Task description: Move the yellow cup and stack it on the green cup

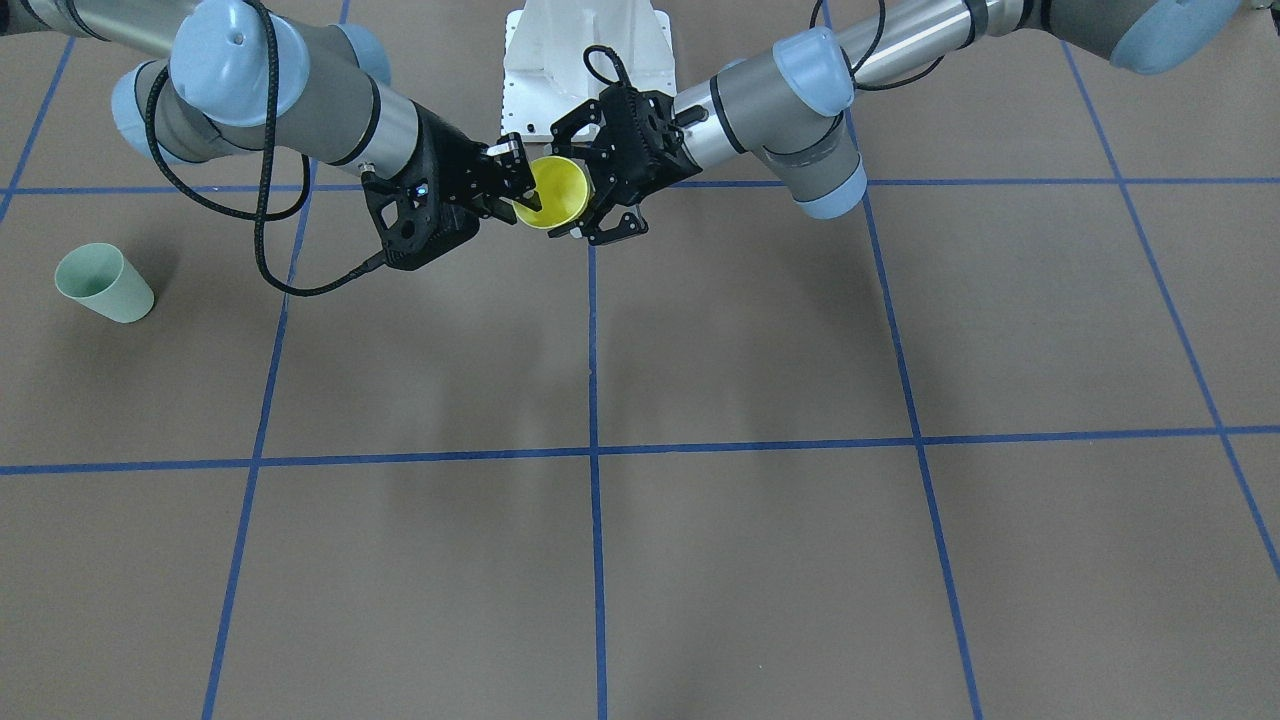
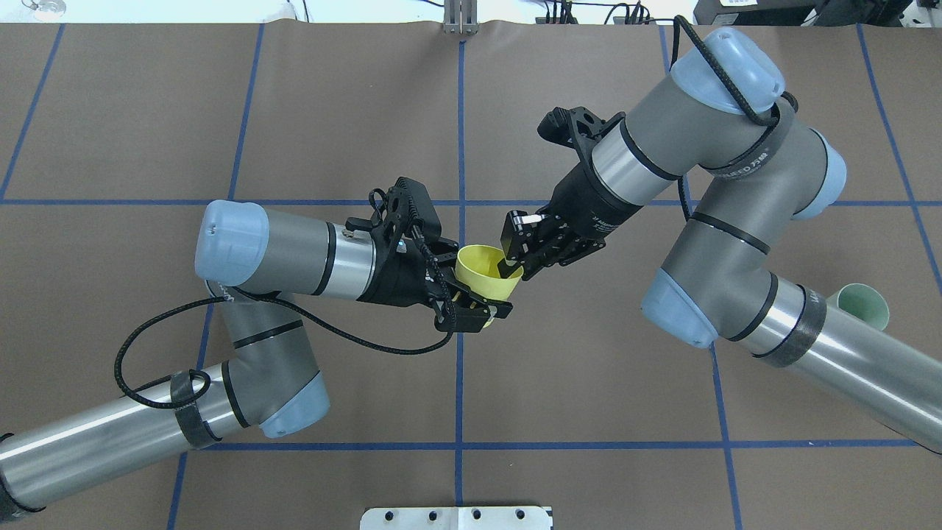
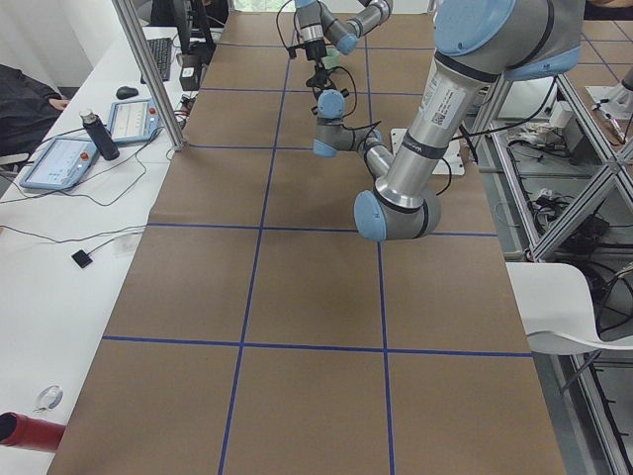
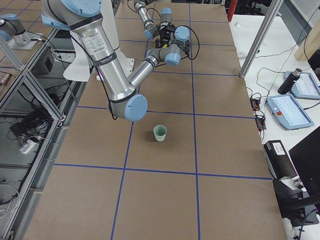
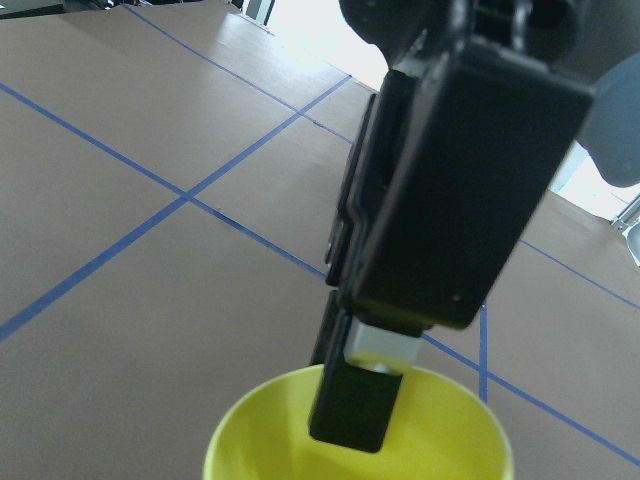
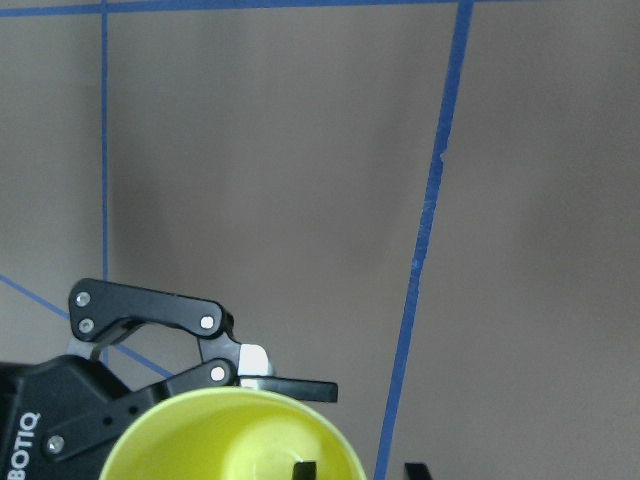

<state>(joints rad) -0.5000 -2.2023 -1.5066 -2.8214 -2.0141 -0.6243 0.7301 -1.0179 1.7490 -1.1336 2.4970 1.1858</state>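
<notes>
Over the table's (image 1: pixel 760 560) middle line, close to the robot's base, the yellow cup (image 1: pixel 555 187) is hanging in mid-air, tilted, with its mouth turned toward my side. I am watching from the operators' end and taking the cup as the dial's centre.

The left gripper (image 2: pixel 478 288) is reaching in from two o'clock and clasping the cup's body. That grip is carrying it.

The right gripper (image 2: pixel 515 265) is reaching in from ten o'clock, closing. One finger is dipping inside the rim and the other is sitting outside. The wall is lying between them unpinched, as far as its wrist camera shows.

This is reading as a hand-over being set up. The green cup (image 1: pixel 105 283) is standing upright on the table, well apart at about nine o'clock, on the right arm's side.

I judge a rim grip is leaving the base free for nesting. Stacking is not yet begun.

The risk is the left gripper letting go before the right one is clamping.
</notes>
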